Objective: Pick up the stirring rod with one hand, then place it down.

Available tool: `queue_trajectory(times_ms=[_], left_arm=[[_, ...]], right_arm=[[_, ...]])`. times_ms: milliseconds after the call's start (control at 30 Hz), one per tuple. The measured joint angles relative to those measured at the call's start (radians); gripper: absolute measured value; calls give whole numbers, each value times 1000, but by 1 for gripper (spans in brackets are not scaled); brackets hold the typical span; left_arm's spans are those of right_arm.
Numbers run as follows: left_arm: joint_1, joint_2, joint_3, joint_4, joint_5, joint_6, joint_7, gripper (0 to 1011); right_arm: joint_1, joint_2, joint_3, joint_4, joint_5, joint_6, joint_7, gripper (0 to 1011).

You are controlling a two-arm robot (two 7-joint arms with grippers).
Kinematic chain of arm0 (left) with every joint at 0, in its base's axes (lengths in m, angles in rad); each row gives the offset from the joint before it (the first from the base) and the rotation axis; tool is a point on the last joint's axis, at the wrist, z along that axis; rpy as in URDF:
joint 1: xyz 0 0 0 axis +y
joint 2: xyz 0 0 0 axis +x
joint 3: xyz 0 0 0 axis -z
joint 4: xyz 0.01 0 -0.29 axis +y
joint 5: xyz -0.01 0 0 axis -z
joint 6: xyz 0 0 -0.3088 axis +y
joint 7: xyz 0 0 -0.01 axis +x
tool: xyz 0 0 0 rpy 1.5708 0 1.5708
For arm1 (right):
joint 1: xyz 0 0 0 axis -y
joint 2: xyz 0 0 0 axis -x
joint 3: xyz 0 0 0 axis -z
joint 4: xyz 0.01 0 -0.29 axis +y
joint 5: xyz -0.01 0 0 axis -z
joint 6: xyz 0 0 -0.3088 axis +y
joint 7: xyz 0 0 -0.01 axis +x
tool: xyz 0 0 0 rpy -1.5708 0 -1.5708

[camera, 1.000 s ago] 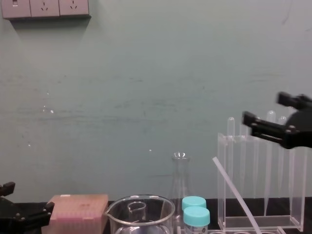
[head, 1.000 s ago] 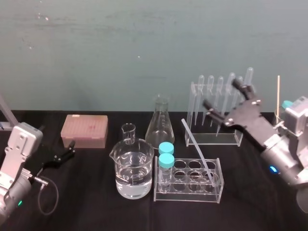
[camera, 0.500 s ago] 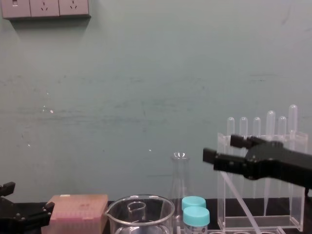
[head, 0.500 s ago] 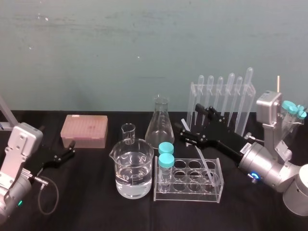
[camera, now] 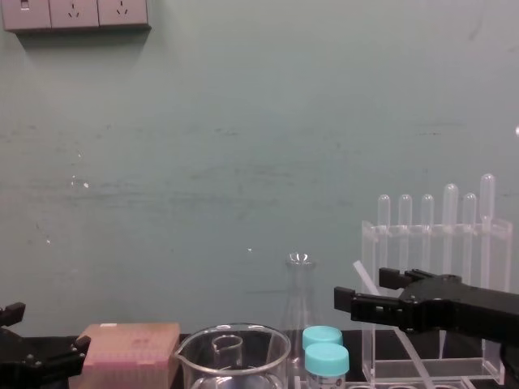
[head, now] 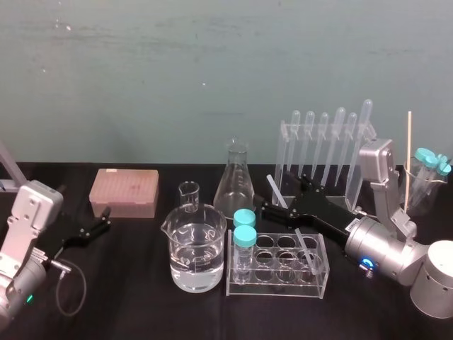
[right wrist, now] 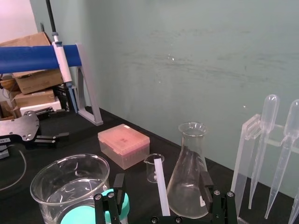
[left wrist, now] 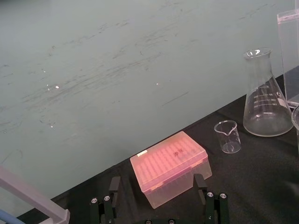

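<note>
**Poised Around the Stirring Rod, Grip Not Yet Made**

Early in the task, judging by the layout: nothing lifted, nothing set down. Left to do: closing on the rod, raising it clear, then laying it down.

Stirring rod (head: pixel 277 192) propped in the clear tube rack (head: pixel 322 283), at 3 o'clock from the water beaker (head: pixel 197 255). Foot down in a well of the rack, upper end leaning toward 11 o'clock.

Straddled near its upper part by the right gripper (head: pixel 283 198), reaching in from 3 o'clock. Spread wide, one finger on either side of the rod, clamping nothing.

Parked at 9 o'clock on the black table (head: pixel 141 304): the left gripper (head: pixel 105 218), likewise spread wide and empty, pointing toward the pink tip box (head: pixel 124 191).

Best read from the head camera: the whole lean of the rod, its foot in the rack, and the arm crossing over it. Left vague there, settled by the right wrist camera: a clear gap between the rod and each finger, with the Erlenmeyer flask (head: pixel 236 185) just beyond. Added by the chest camera: height, with the fingers level just under the rod's top end and well below the bulbs of the pipettes (head: pixel 338 142) at 12 o'clock. Given by the left wrist camera alone: a plain look at the idle fingers standing well apart.
</note>
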Motion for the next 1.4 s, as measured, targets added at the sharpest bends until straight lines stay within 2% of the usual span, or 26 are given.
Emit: queue_trajectory(times_ms=[633, 900, 1000, 1200, 1300, 1400], left_arm=[[0, 0, 0, 0, 0, 0, 0, 1000], [0, 0, 0, 0, 0, 0, 0, 1000], [0, 0, 0, 0, 0, 0, 0, 1000], [0, 0, 0, 0, 0, 0, 0, 1000], [0, 0, 0, 0, 0, 0, 0, 1000], [0, 0, 0, 0, 0, 0, 0, 1000]], right_arm=[[1, -5, 4, 4, -5, 10, 2, 987], [1, -4, 4, 4, -5, 9, 1, 787], [1, -4, 4, 4, -5, 9, 1, 664], [1, -4, 4, 4, -5, 8, 1, 507], [1, -4, 4, 4, -5, 8, 1, 361], [1, -4, 4, 4, -5, 8, 1, 301]])
